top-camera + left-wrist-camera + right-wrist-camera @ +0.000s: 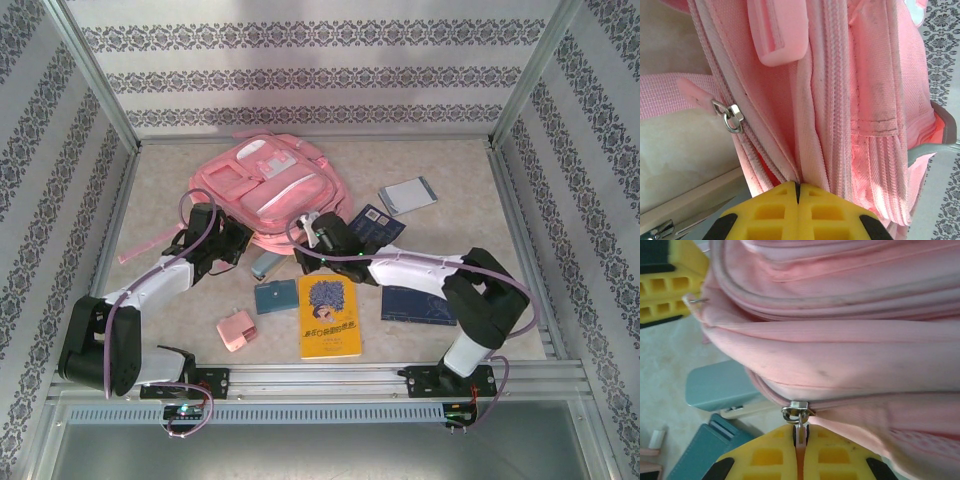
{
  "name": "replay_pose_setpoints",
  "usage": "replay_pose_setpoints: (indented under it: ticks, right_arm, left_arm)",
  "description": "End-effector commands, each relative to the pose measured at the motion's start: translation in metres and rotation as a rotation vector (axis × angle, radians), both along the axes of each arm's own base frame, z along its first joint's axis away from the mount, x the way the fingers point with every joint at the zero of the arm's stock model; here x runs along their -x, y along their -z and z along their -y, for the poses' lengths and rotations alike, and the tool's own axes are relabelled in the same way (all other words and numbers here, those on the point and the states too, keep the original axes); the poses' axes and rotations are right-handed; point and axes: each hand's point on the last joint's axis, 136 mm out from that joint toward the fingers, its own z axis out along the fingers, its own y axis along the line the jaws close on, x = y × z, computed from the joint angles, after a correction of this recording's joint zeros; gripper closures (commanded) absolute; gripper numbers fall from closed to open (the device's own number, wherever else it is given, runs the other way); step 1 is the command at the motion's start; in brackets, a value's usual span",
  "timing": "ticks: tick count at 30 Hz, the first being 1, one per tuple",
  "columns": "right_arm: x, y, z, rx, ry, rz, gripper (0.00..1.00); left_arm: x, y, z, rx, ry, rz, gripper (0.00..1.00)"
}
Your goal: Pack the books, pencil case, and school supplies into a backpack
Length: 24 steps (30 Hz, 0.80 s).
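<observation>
I hold left pincer (797, 194) pressed shut on backpack (268, 180) seam fabric, likely bracing bag. Right pincer (800, 442) pinches zip pull (798, 416), ready to open pocket. Backpack lies far-centre on worktop (460, 170); yellow book (330, 316), teal box (275, 296) unpacked nearby.

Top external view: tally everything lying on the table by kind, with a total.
backpack: 1
books: 4 (yellow book, navy book, second navy book, grey notebook)
small supplies: 3 (teal box, pale blue item, pink block)
total: 8
</observation>
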Motion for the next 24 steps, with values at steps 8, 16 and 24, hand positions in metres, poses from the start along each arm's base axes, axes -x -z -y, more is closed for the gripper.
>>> replay_pose_setpoints:
  ticks: [8, 16, 24]
  right_arm:
    - [-0.008, -0.009, 0.043, 0.021, 0.034, -0.046, 1.00]
    - [0.021, -0.047, -0.015, -0.005, -0.169, -0.079, 1.00]
    - [0.029, -0.072, -0.054, -0.091, -0.196, -0.063, 1.00]
  left_arm:
    - [-0.012, -0.017, -0.016, -0.073, -0.039, 0.024, 1.00]
    - [-0.003, -0.060, -0.012, -0.090, 0.023, -0.017, 0.80]
    - [0.041, -0.101, -0.020, -0.096, 0.062, -0.054, 0.45]
